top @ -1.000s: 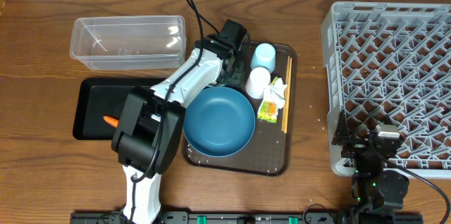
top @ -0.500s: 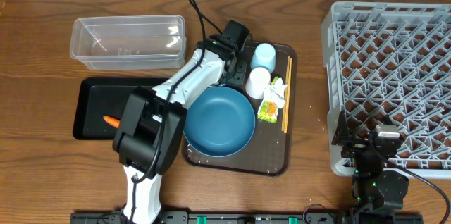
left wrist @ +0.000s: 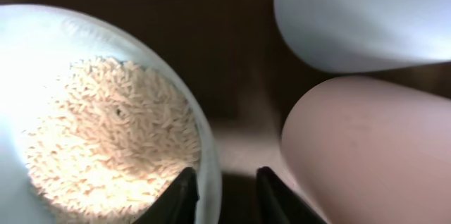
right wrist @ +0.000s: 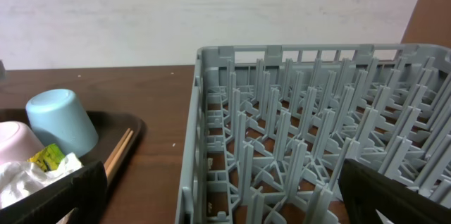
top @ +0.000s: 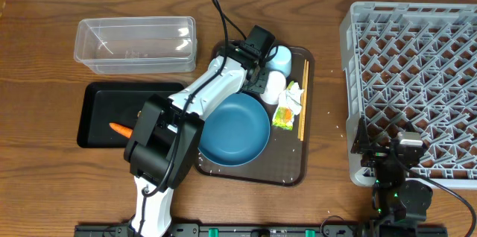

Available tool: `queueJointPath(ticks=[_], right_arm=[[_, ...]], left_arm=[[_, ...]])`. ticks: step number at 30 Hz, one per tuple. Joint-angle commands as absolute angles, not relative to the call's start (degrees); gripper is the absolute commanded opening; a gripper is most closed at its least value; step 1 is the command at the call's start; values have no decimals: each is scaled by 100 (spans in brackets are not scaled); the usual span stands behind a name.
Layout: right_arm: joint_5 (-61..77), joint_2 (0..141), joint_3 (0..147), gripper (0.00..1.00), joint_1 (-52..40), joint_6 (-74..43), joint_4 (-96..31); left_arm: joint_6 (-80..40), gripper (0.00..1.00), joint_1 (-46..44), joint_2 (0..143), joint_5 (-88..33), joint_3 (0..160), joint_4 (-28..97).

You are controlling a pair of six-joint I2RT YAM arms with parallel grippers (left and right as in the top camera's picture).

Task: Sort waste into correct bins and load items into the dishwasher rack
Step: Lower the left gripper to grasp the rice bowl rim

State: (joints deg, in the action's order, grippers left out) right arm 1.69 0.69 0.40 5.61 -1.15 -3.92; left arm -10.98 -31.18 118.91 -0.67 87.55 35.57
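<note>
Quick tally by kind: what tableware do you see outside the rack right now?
Cups: 2, pale-blue cup and whitish-pink cup
Plates: 1, blue plate
Bowls: 1, pale-blue bowl holding rice
Chopsticks: 1 set
Total: 5

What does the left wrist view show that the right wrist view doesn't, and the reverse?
Only left wrist: the bowl of rice, with the left claw astride its rim. Only right wrist: the rack, chopsticks, wrapper, tissue and the wide-open right claw. Both: the blue cup, the pink cup and the dark tray under them.
</note>
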Motion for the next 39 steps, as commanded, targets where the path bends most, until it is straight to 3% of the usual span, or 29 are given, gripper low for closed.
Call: queueJointPath(ticks=[1, 5, 12, 39], right_arm=[[176, 38, 30, 99, 598, -58, -408], [176, 38, 30, 99, 598, -58, -410], [176, 38, 30, 99, 598, -58, -410], [176, 38, 30, 99, 598, -58, -408]], left_arm=[[-1103, 25, -3105, 11992, 113, 8726, 3590], [-1103, 22, -3105, 11992, 113, 8726, 3586], [-1103, 6, -3105, 11992, 115, 8726, 3507], [-1107, 6, -3107, 11163, 106, 8903, 3415]])
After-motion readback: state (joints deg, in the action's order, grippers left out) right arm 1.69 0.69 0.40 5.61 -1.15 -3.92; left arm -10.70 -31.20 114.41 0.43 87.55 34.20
